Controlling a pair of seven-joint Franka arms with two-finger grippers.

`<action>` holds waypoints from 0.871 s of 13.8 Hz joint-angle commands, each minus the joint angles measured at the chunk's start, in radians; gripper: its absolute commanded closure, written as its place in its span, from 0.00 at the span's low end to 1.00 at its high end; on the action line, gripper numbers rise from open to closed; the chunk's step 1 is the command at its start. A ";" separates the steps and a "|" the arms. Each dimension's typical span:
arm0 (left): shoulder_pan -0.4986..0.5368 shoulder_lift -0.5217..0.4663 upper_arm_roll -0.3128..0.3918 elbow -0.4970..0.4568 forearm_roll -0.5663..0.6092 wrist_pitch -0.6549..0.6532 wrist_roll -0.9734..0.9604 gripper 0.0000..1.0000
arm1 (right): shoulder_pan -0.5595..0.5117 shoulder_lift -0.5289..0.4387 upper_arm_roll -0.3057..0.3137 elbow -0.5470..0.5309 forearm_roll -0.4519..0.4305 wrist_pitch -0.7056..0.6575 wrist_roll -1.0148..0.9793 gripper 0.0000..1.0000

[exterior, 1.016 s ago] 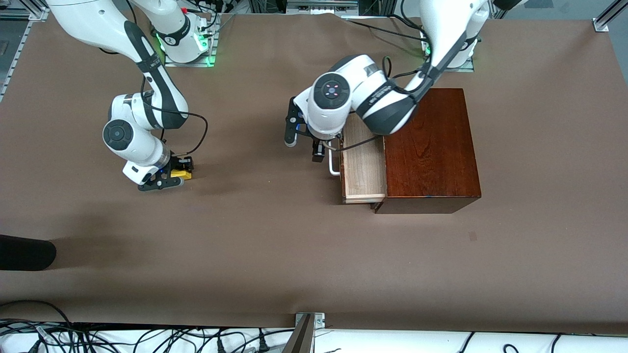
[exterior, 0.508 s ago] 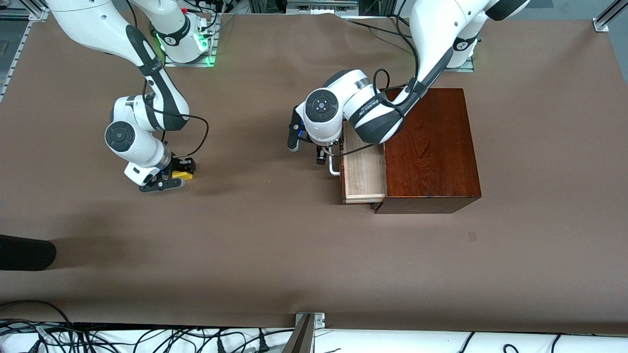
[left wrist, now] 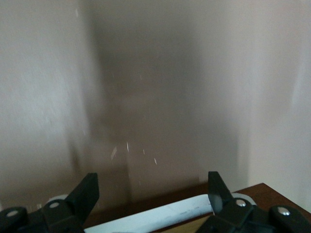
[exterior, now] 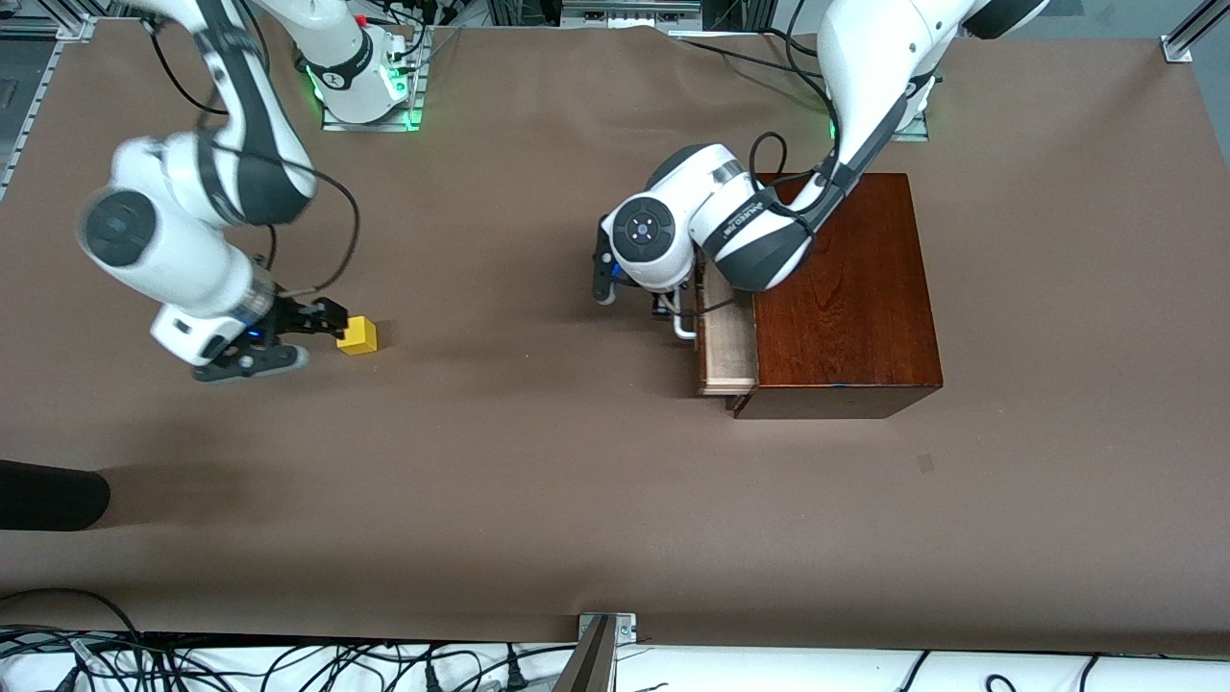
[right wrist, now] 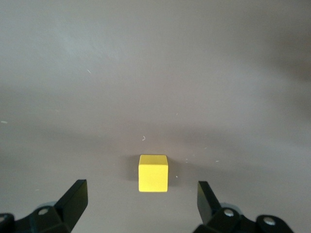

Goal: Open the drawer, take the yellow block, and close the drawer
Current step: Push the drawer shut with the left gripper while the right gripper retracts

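The yellow block [exterior: 356, 336] sits on the brown table toward the right arm's end, and shows in the right wrist view [right wrist: 153, 173]. My right gripper [exterior: 312, 338] is open and empty beside it, clear of it, its fingers [right wrist: 75, 199] wide apart. The drawer [exterior: 728, 341] sticks a short way out of the dark mahogany box [exterior: 841, 288]. My left gripper [exterior: 663, 306] is at the drawer's white bar handle [exterior: 684, 327], mostly hidden under its wrist. In the left wrist view the handle [left wrist: 165, 216] lies between the open fingers [left wrist: 87, 194].
A dark rounded object [exterior: 48, 495] lies at the table's edge at the right arm's end. Cables [exterior: 288, 663] and a metal bracket [exterior: 601, 634] run along the edge nearest the camera.
My right gripper has drawn back from the yellow block, which stays on the table. The drawer has slid farther into the box, with my left gripper at its handle.
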 commanded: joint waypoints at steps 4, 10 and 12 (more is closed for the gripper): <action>0.021 -0.058 0.010 -0.022 0.086 -0.135 0.024 0.00 | 0.004 -0.027 0.014 0.264 0.015 -0.300 -0.016 0.00; 0.032 -0.059 0.025 -0.022 0.087 -0.158 0.024 0.00 | 0.004 -0.122 0.013 0.285 0.022 -0.399 -0.019 0.00; 0.030 -0.059 0.024 -0.021 0.087 -0.158 0.023 0.00 | 0.004 -0.116 0.013 0.292 0.019 -0.397 -0.022 0.00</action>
